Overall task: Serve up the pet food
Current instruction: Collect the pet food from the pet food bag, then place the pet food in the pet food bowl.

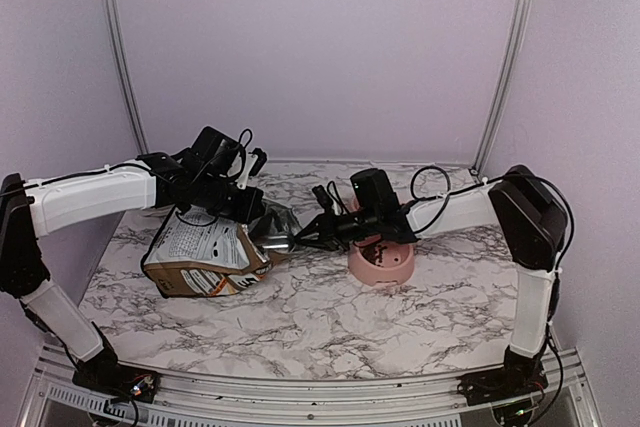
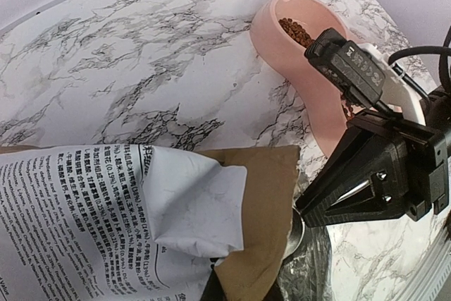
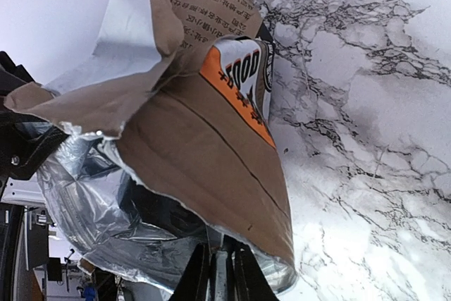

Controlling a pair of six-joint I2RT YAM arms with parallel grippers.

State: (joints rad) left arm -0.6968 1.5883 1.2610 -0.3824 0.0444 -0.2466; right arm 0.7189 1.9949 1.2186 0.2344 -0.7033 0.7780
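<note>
The brown paper pet-food bag (image 1: 205,257) lies on its side, its foil-lined mouth (image 3: 91,195) facing right. My left gripper (image 1: 245,209) is shut on the bag's upper mouth edge and holds it up; one dark finger (image 2: 211,288) shows under the paper. My right gripper (image 1: 305,235) is shut on a metal spoon handle (image 3: 224,273), and the spoon bowl (image 2: 294,234) sits at the bag mouth, partly hidden by the brown flap. The pink bowl (image 1: 385,267) stands just right of the bag, under my right wrist. Dark brown kibble (image 2: 296,31) lies in it.
The marble tabletop (image 1: 330,322) runs to a metal rail at the near edge (image 1: 300,392). Purple walls with two upright metal posts (image 1: 120,57) close in the back. My right arm's cables (image 1: 430,187) hang above the bowl.
</note>
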